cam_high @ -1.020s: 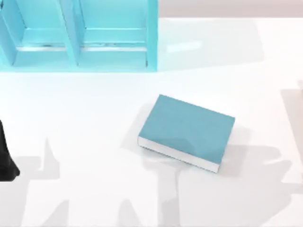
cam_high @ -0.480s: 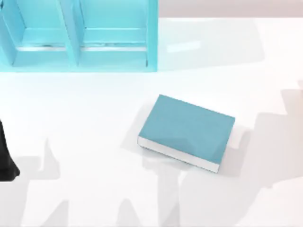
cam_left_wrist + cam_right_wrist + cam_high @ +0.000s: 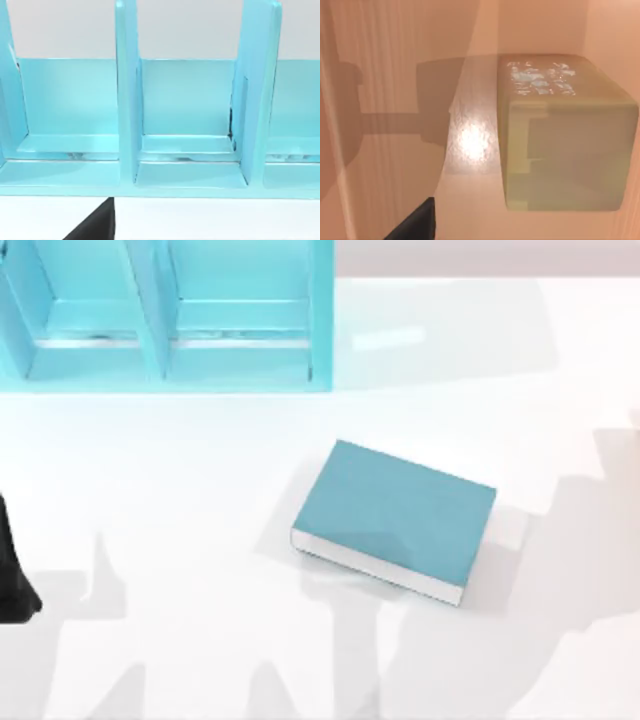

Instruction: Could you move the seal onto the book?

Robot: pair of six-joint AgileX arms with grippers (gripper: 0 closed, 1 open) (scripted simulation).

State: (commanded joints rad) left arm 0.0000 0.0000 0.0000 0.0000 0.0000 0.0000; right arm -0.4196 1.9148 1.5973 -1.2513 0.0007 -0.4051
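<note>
Book (image 3: 395,515), teal cover with white page edges, is lying flat mid-table, angled, nothing on it. Left arm (image 3: 12,575) is sitting at the table's left edge; jaw state can't be told. Right wrist view is looking close at a tan blocky seal (image 3: 565,132) with pale marks. Teal shelf unit (image 3: 165,315) is standing at back left, well apart from book.

— What does the left arm (image 3: 12,570) look like from above?
— A matte black, smooth-sided shape at the table's left edge, narrow at the top and widening to a rounded end, with no markings, cables or screws to make out.
— And close up?
— The left wrist view has a plain black, straight-edged wedge (image 3: 95,225) in its lower corner; the right wrist view has the same kind of dark wedge (image 3: 415,222).
</note>
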